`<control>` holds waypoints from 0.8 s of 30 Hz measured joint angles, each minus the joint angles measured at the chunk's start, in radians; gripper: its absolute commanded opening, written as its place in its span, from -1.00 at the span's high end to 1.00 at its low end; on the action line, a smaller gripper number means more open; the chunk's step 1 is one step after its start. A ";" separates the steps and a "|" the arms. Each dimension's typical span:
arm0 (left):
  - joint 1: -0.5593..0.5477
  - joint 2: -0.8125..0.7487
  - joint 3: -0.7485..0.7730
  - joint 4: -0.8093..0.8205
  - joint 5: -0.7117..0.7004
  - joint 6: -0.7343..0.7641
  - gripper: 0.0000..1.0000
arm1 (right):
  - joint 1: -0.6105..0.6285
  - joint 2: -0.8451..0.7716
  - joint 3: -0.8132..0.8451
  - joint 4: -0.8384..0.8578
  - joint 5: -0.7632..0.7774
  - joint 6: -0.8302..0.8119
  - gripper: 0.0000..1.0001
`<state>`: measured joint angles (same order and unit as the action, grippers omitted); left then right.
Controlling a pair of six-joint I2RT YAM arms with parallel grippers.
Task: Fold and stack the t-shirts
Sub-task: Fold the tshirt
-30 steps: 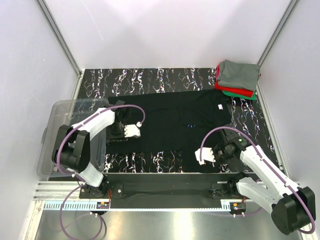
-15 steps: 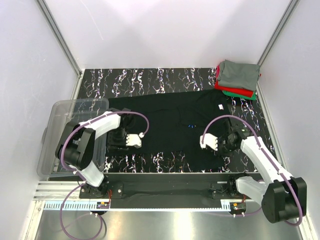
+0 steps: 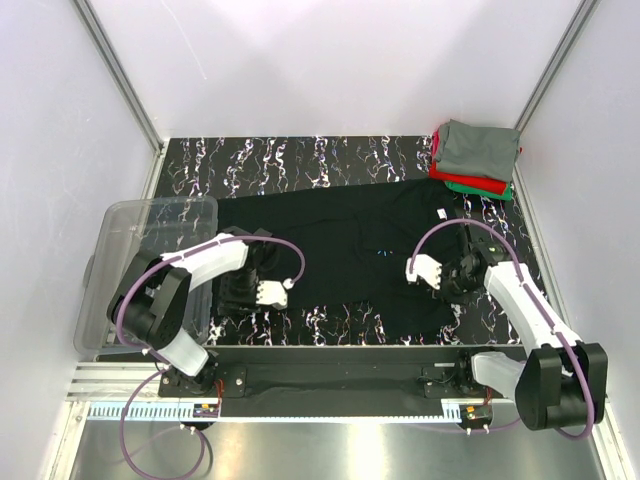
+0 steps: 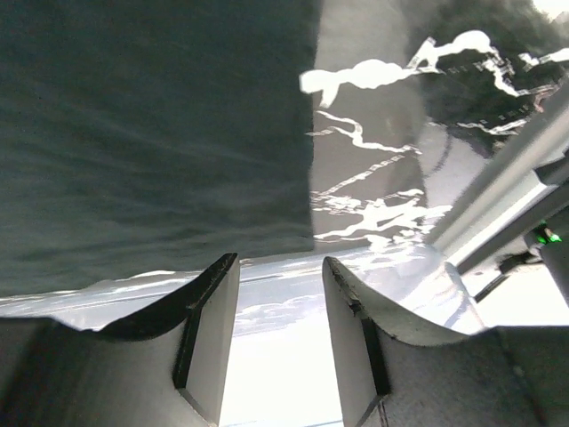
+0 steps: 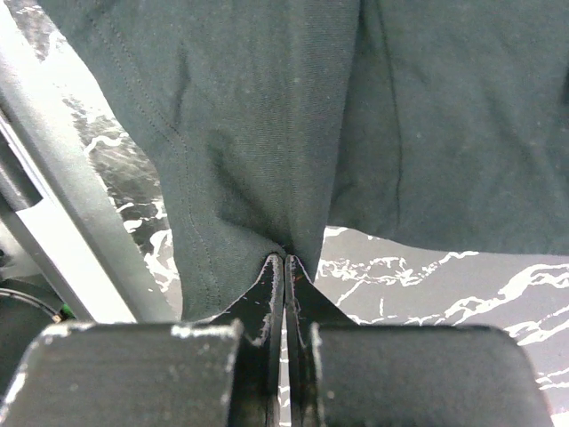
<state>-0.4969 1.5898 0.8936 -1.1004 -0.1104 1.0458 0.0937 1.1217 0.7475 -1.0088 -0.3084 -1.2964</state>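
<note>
**A:** Step in hand?

**B:** Folding the black t-shirt (image 3: 350,250), spread flat across the middle of the worktop (image 3: 300,160). Pinched in the closed right gripper (image 5: 284,267): a tuck of cloth toward the right edge. Half-spread left gripper (image 4: 280,267) just short of the hem by the near-left corner, nothing between the jaws.

**A:** Next?

**B:** Probably closing left on that hem, then carrying both sides over together.

**A:** Surroundings?

**B:** Glossy black marbled top, white walls (image 3: 300,60) around. At the far right corner, folded stack (image 3: 475,155), grey over red and green. At the left edge, clear bin (image 3: 130,230).
</note>
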 measured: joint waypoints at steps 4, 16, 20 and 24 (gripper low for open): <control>0.000 -0.002 -0.023 -0.010 -0.012 -0.008 0.05 | -0.020 0.013 0.013 0.003 0.000 -0.008 1.00; -0.030 0.038 -0.028 0.011 -0.033 -0.071 -0.01 | -0.081 0.068 0.070 0.016 -0.001 -0.036 1.00; -0.070 0.038 -0.033 0.014 -0.034 -0.106 -0.01 | -0.081 0.078 0.080 0.018 -0.007 -0.042 1.00; -0.092 0.038 -0.063 0.039 -0.037 -0.143 -0.03 | -0.081 0.083 0.080 0.018 -0.009 -0.043 1.00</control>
<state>-0.5888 1.6279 0.8307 -1.0618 -0.1471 0.9031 0.0128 1.2049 0.8280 -0.9905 -0.3172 -1.3392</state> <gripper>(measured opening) 0.505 0.011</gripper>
